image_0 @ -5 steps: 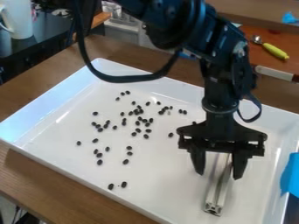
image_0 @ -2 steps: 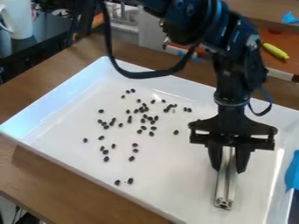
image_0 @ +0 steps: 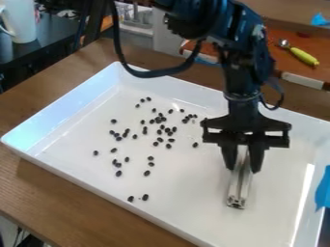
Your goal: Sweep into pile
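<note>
A: Where are the beans?

B: The black beans [image_0: 161, 127] lie loose in the white tray [image_0: 58, 116], on its left and middle floor. The thickest bunch is near the middle, others are strung out to the left, and two sit side by side close to the near wall.

A: And the pincer [image_0: 243, 169]?

B: Closed on the metal bar [image_0: 238, 190], to the right of the beans. One finger presses each side, so the gap is just the bar's width. I can't tell if the bar's low end touches the tray.

A: Anything in the way?

B: The blue arm [image_0: 241, 77] hangs over the far side and hides part of that wall. Its cable [image_0: 155, 74] loops across the far left corner.

A: What's around it?

B: Blue tape, by the look of it [image_0: 323, 190], at the tray's right edge. Beyond the tray, a spoon [image_0: 303, 56] with a yellow-green handle. Far left, a white mug [image_0: 18, 21] on a dark table [image_0: 48, 46].

A: Materials?

B: Glossy tray with sloping walls, smooth oval beans, a straight bar with a grooved, squarish end, and a brown wood-grain desk [image_0: 45, 195].
</note>
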You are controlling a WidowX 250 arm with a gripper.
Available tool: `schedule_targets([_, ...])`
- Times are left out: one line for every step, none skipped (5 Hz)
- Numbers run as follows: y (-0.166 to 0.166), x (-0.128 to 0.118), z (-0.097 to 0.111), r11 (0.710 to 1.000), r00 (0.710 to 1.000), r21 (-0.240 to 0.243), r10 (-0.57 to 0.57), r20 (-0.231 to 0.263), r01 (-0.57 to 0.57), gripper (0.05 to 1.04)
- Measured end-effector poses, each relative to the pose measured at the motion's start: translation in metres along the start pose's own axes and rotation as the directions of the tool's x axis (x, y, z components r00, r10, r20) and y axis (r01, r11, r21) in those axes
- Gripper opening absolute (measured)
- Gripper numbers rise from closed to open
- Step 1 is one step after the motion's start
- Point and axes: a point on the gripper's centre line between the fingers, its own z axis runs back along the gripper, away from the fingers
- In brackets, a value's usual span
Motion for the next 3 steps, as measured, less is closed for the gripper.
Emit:
schedule_targets([0.01, 0.002, 0.006, 0.999, 1.0, -0.04, -0.012, -0.018, 0.011, 0.371])
schedule_targets([0.009, 0.005, 0.015, 0.996, 0.999, -0.081, -0.04, -0.007, 0.039, 0.371])
schedule_targets([0.001, 0.004, 0.029, 0.99, 0.998, -0.126, -0.063, 0.014, 0.064, 0.371])
